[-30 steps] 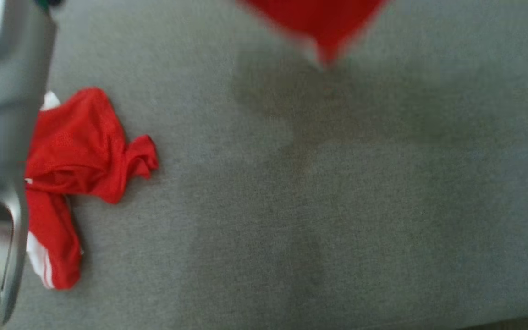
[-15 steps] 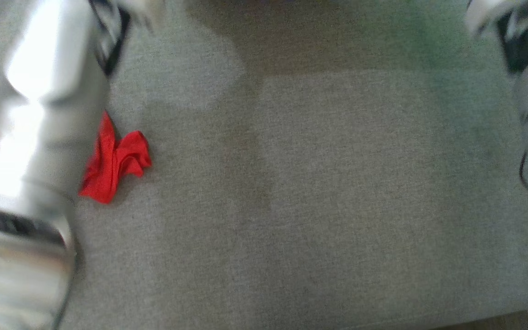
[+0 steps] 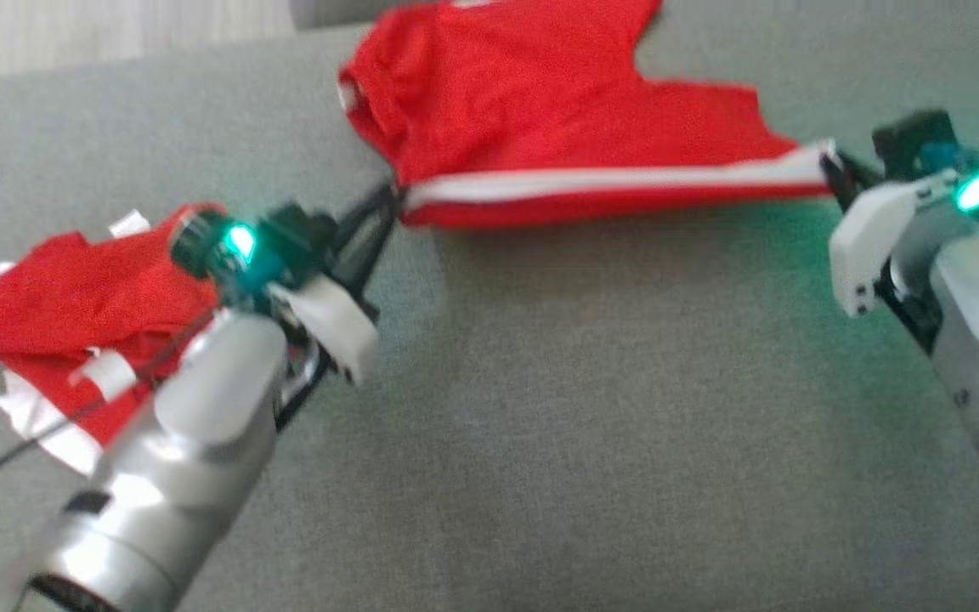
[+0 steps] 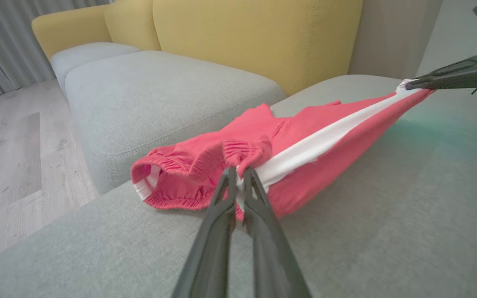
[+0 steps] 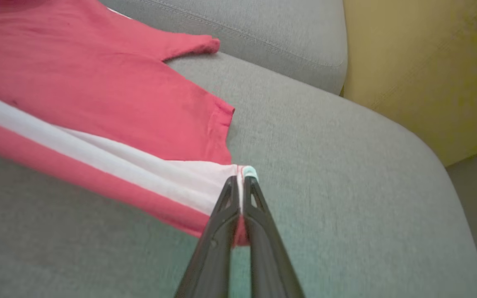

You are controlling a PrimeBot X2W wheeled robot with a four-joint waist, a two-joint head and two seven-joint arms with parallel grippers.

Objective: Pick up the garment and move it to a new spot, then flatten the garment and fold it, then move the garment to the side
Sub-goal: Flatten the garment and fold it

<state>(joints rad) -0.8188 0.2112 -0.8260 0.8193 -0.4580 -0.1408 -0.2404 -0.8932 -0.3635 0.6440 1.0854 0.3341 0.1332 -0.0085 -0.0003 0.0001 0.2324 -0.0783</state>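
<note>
The garment (image 3: 540,102) is a pair of red shorts with a white side stripe, pulled taut between my two grippers over the grey cushion. My left gripper (image 3: 394,197) is shut on its elastic waistband end (image 4: 242,151), with its fingertips (image 4: 238,174) pinching the cloth. At the opposite end, the leg hem and the stripe's tip sit in my right gripper (image 3: 829,170), which is shut on them (image 5: 240,178). The rest of the shorts (image 5: 77,82) lies spread on the cushion beyond the stripe.
A second crumpled red and white garment (image 3: 73,289) lies on the cushion behind my left forearm. Ahead stand a yellow sofa back (image 4: 255,37) and another grey seat cushion (image 4: 160,95), with wood floor (image 4: 6,145) beyond the edge. The grey surface (image 3: 583,408) stretches in front of me.
The head camera has swung, so the whole picture shifted. The shorts, earlier hanging blurred at the top, now stretch level between both grippers, which have come into view.
</note>
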